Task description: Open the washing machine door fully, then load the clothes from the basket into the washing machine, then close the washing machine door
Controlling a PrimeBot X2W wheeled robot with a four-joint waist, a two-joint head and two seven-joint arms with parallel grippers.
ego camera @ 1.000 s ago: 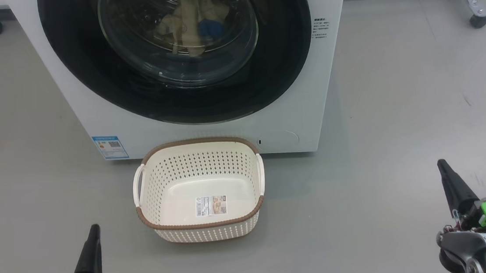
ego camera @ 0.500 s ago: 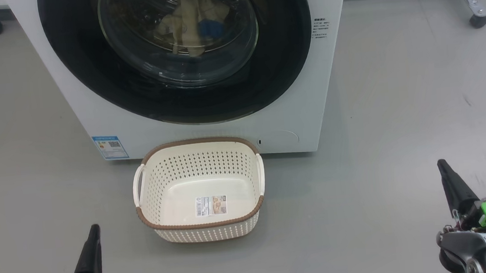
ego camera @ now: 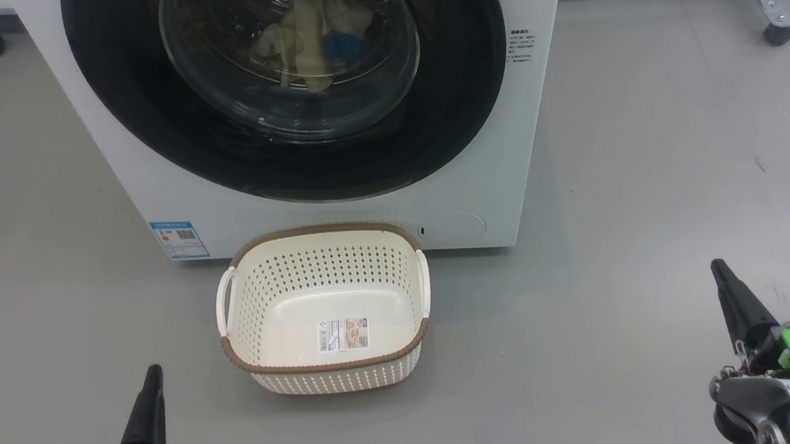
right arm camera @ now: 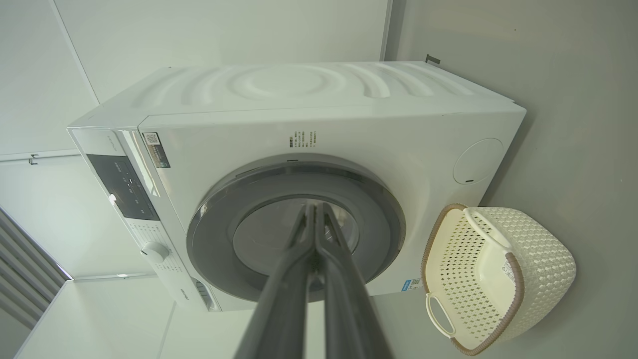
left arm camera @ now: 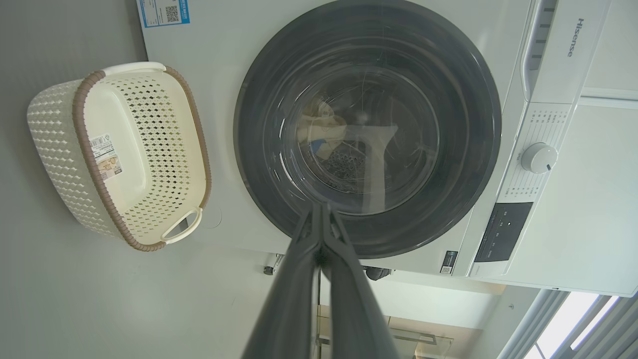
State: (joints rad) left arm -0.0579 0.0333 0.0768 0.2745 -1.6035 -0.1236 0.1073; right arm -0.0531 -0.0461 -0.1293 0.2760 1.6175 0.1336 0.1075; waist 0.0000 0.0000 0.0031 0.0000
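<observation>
The top edge is cutting off the washing machine (ego camera: 498, 170) and the upper arc of the washing machine door (ego camera: 158, 128). Glare on the glass is blurring the clothes (ego camera: 310, 29) into pale lumps with one blue patch. Print on the sticker (ego camera: 343, 334) inside the basket (ego camera: 330, 381) is coming through too small to read. The bottom edge is clipping off everything behind the left gripper (ego camera: 153, 375) and the right gripper (ego camera: 720, 272).

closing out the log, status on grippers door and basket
Left gripper and right gripper shut, holding nothing. Washing machine door closed, clothes seen through it. Basket empty. Nothing in the way.
</observation>
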